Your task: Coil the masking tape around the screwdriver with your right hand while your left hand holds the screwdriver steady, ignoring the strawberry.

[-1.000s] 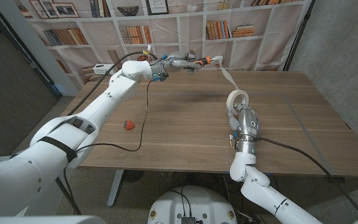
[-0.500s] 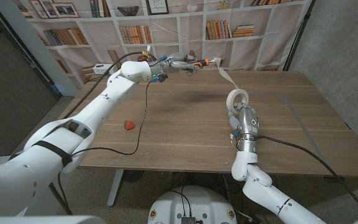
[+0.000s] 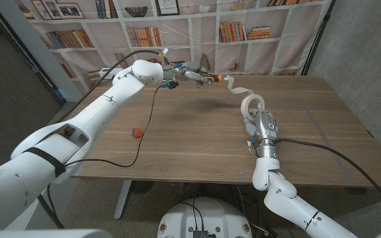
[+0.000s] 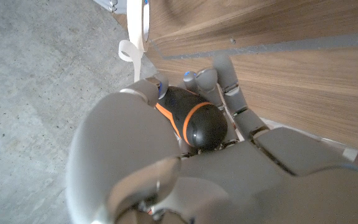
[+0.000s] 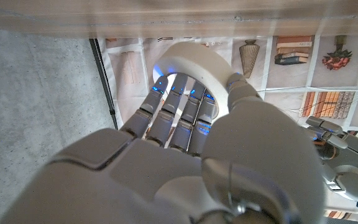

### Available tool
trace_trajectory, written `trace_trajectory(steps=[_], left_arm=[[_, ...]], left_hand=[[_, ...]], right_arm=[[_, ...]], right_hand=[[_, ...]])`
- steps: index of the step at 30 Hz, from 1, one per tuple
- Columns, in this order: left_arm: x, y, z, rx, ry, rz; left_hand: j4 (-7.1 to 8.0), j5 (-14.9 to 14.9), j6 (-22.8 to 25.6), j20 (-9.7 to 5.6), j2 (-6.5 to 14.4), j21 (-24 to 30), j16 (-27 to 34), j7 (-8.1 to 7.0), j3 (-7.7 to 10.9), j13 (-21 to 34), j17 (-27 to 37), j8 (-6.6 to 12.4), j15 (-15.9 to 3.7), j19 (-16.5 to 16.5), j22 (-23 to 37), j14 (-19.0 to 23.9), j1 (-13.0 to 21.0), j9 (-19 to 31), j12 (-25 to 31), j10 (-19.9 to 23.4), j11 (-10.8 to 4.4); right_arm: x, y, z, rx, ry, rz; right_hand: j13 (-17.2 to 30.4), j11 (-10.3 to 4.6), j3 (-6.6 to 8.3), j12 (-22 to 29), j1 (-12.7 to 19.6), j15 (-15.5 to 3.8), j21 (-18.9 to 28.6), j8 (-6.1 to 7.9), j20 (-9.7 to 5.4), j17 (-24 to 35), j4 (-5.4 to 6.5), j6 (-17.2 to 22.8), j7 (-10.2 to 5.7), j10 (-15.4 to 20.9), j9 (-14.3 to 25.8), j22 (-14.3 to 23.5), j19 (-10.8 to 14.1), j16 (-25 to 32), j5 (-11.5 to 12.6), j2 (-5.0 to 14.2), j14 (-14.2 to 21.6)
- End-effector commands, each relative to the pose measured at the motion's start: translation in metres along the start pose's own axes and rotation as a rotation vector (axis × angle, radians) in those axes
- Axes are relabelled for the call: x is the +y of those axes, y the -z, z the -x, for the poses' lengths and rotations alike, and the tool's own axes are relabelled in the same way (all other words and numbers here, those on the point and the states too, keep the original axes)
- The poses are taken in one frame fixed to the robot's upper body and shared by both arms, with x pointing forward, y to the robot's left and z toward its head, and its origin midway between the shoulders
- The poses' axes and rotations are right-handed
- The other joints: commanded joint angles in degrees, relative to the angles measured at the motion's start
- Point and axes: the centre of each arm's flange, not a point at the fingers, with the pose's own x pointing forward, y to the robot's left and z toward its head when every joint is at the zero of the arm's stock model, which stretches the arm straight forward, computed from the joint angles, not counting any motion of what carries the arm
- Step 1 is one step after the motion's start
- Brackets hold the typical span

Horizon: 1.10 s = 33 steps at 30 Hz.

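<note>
Printed bookshelves cover the backdrop (image 3: 197,30) behind a wooden table (image 3: 177,142), where a white two-armed robot works with a screwdriver and a roll of masking tape. Its left hand (image 3: 189,71) is raised above the table's far edge, fingers wrapped around the screwdriver (image 3: 211,78), whose black-and-orange handle pokes out toward the roll. Seen from the left wrist, the rounded end of that handle (image 4: 194,121) sits enclosed by the fingers (image 4: 225,84), with the wood grain of the table beyond. Nearer the robot than the screwdriver, the right hand (image 3: 262,127) stands over the table with the masking tape (image 3: 253,104) roll at its fingertips. From the right wrist, the fingers (image 5: 179,115) reach into the roll's (image 5: 194,65) core while the thumb presses on its outer face. A loose, wavy strip of tape (image 3: 235,88) runs from the roll up to the screwdriver. Well away from the screwdriver, on the left-arm side of the table and closer to the robot, a small red strawberry (image 3: 137,132) lies by itself. A black cable (image 3: 152,112) hangs from the left forearm down across the tabletop.
</note>
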Motion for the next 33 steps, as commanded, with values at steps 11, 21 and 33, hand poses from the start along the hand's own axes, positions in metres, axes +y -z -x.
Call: trace_trajectory(steps=[11,21,33], left_arm=[[-0.012,0.002,-0.005,0.232,0.101,-0.118],[-0.018,0.010,-0.008,0.393,0.138,-0.195],[-0.028,0.033,-0.017,0.530,0.231,-0.202]], left_hand=[[0.15,-0.5,7.5,-3.78,8.0,0.5,0.6,-6.56,0.40,-0.2,0.2,3.33,-6.68,0.4,-0.1,2.9,5.7,-0.1,0.1,3.3,-5.97],[-0.06,-0.9,7.3,-3.58,8.3,0.8,0.6,-6.26,0.23,-0.2,0.2,3.16,-6.64,0.3,-0.2,2.8,6.1,-0.3,0.1,2.8,-5.82],[-0.30,-1.4,7.0,-3.53,8.5,0.9,0.6,-5.64,0.14,-0.7,0.2,2.72,-6.57,0.2,-0.1,2.7,6.7,-0.8,-0.2,2.5,-5.46]], right_arm=[[-0.023,-0.019,-0.030,-0.079,-0.377,0.236],[-0.019,-0.021,-0.043,-0.058,-0.496,0.311],[-0.021,-0.023,-0.049,-0.053,-0.562,0.343]], right_hand=[[-0.7,-0.53,6.63,0.1,5.5,-8.94,0.3,17.27,-3.22,-0.1,5.20,3.1,2.20,0.9,-0.7,0.0,-1.0,-1.1,-0.1,3.58,-0.3],[-1.1,-0.32,6.54,0.1,5.6,-8.86,0.4,16.94,-2.93,-0.1,5.01,3.4,2.37,0.9,-1.2,0.0,-1.5,-1.4,-0.3,3.70,-0.2],[-1.7,0.33,6.39,0.2,6.3,-8.49,0.8,16.61,-2.24,0.3,4.17,4.3,2.96,1.3,-1.9,-0.1,-1.1,-1.2,-0.6,3.65,0.1]])
